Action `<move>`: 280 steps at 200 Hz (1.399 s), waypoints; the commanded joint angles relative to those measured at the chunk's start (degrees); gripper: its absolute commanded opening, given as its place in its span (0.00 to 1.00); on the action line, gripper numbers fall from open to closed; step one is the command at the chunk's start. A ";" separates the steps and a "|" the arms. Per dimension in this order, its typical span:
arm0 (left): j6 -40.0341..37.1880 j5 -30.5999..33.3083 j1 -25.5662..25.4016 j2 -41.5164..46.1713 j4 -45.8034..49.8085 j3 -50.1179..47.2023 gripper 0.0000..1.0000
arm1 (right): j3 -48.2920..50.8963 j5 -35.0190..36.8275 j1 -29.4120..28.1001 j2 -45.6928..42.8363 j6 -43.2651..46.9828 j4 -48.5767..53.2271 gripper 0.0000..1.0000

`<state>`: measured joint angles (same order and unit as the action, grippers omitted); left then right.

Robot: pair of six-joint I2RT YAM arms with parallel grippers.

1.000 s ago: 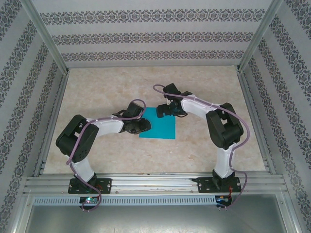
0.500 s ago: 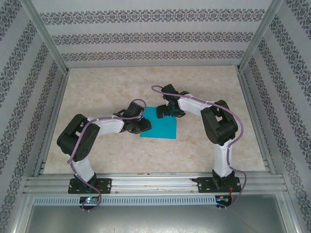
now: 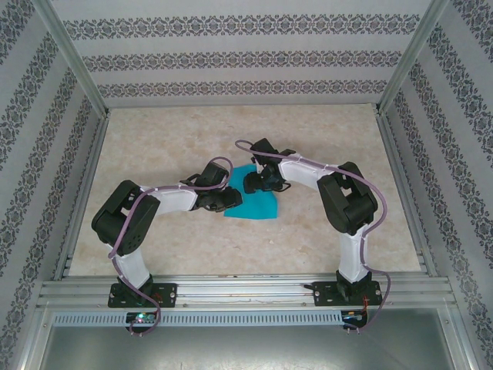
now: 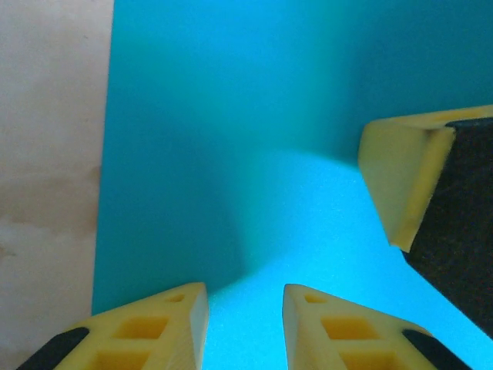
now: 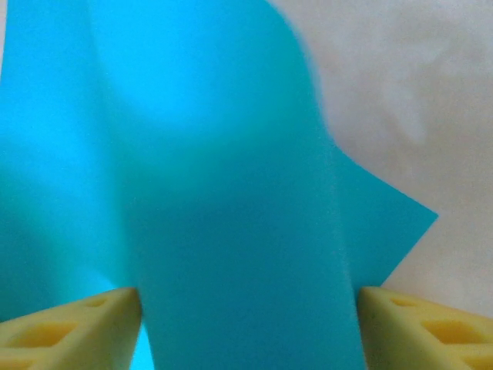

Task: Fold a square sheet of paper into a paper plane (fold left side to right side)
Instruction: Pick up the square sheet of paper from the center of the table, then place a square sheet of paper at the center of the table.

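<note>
Compared with a second ago, when it was lying flat and square, the square sheet of paper (image 3: 260,205) is now buckling. Its far right part is lifting and curling over toward the left as the right hand (image 3: 253,183) is sliding leftward across it, and the outline from above is looking rounded and narrower. In the right wrist view, that hand (image 5: 248,297) is standing with its fingers wide apart and a raised band of the sheet (image 5: 231,231) arching between them. Whether they are actually pinching it cannot be told. One corner (image 5: 408,220) is lying flat on the surface (image 3: 169,146). The left hand (image 3: 230,200) is sitting on the sheet's left part with its fingers (image 4: 166,324) only narrowly apart and nothing between them, seemingly pinning the paper down. This suggests a fold is starting, though the moving edge is travelling leftward, not left to right as asked. The two hands are crowding near each other over the sheet, while bare surface is lying open all round, well away from the side rails.
</note>
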<state>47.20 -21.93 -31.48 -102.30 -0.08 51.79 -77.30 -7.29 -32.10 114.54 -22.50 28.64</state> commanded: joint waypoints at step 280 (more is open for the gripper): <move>-12.55 -40.50 10.67 30.34 -26.11 -5.33 1.00 | 21.62 -60.83 11.85 -43.77 -5.67 -32.60 0.29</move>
<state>35.31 -58.59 -18.59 -71.20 -21.93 43.59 -54.22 -66.24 -19.16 70.50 -27.57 -2.35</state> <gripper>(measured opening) 0.998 0.295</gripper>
